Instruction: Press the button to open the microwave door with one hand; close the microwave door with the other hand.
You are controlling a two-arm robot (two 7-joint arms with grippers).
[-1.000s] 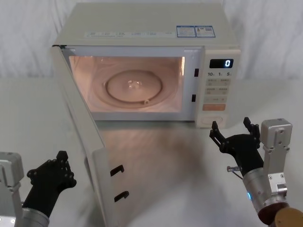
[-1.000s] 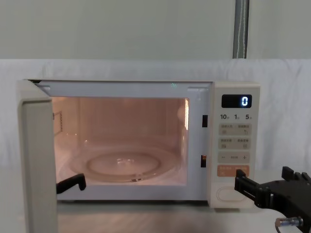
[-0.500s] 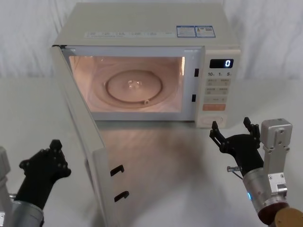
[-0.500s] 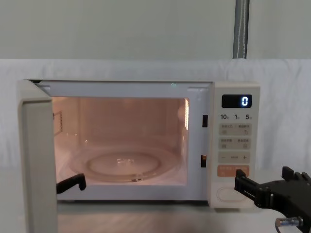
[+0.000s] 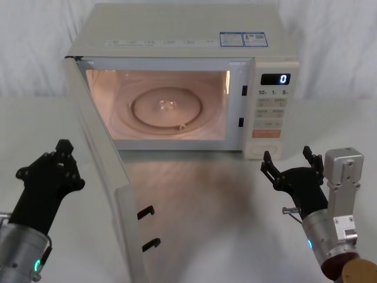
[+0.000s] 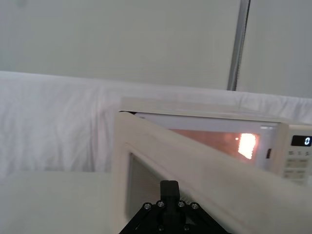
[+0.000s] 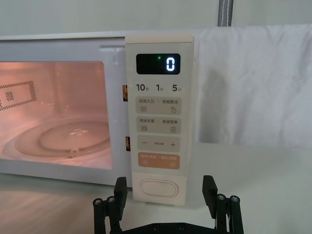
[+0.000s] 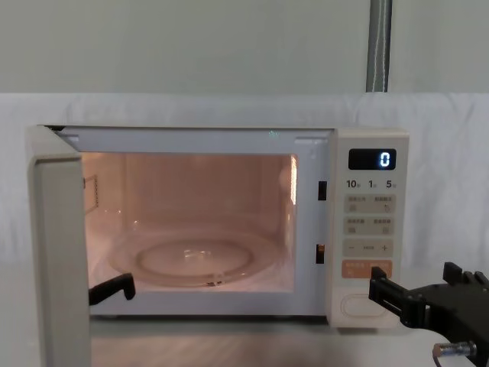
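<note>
The microwave door [image 5: 126, 218] stands swung wide open on its left hinge, with its edge towards me, and it also shows at the left of the chest view [image 8: 57, 252]. My left gripper [image 5: 63, 145] is shut and empty. It hovers to the left of the door's outer face [image 6: 195, 165] without touching it. The wide cream button [image 5: 263, 151] sits at the foot of the control panel. My right gripper [image 5: 286, 155] is open and empty, a short way in front of the button [image 7: 158, 187] and level with it.
The microwave [image 5: 177, 35] stands at the back of a white table [image 5: 224, 212]. Its cavity is lit, with a glass turntable [image 5: 166, 111] inside. The display [image 7: 158, 64] reads 0. A white cloth hangs behind.
My left gripper has risen and moved forward along the outer side of the door. The right gripper and the door have not moved.
</note>
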